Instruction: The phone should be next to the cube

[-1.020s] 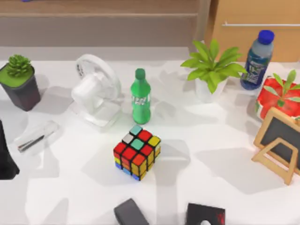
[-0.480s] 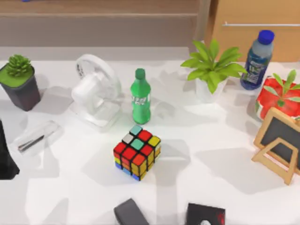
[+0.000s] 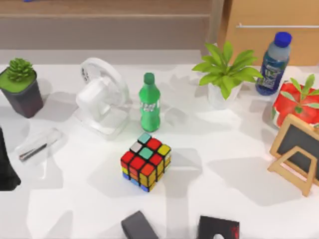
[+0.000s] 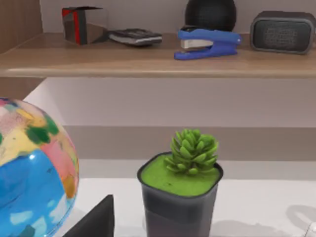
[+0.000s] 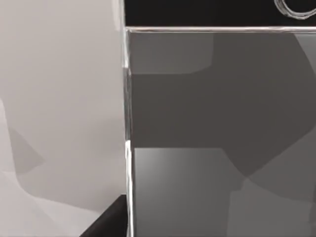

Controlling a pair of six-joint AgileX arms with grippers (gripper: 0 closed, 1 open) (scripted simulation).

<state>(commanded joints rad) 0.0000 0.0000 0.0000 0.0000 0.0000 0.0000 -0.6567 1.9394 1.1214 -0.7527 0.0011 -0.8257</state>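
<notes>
**Right arm close over the phone, cube waiting at mid-table**

At the top view's far left edge, the dark left arm (image 3: 6,167) sits parked near a succulent pot (image 3: 20,87). Whether its jaws are open or closed cannot be told.

Moving right, there is a white fan (image 3: 102,97) and then a green bottle (image 3: 148,102). Just in front of the bottle is the cube (image 3: 145,162), standing alone on the white table (image 3: 224,149). A dark grey block (image 3: 138,226) and a black box with a red mark (image 3: 218,229) lie at the near edge. Farther right are a leafy plant (image 3: 227,72), a blue bottle (image 3: 273,62) and a small easel (image 3: 296,154).

In the right wrist view, the phone (image 5: 222,123) lies flat on the table, close beneath the camera. Its grey glossy face, dark strip and home button ring are visible. A dark part of the right gripper (image 5: 111,219) sits at the phone's long edge. The pictures do not show how its jaws stand, nor how far the phone is from the cube.

This looks like the approach to grasping the phone. The next move probably calls for a firm pinch across its thin sides. It would then need lifting and carrying to the bare table beside the cube.

Compared with a second ago, nothing in the top view has shifted.
</notes>
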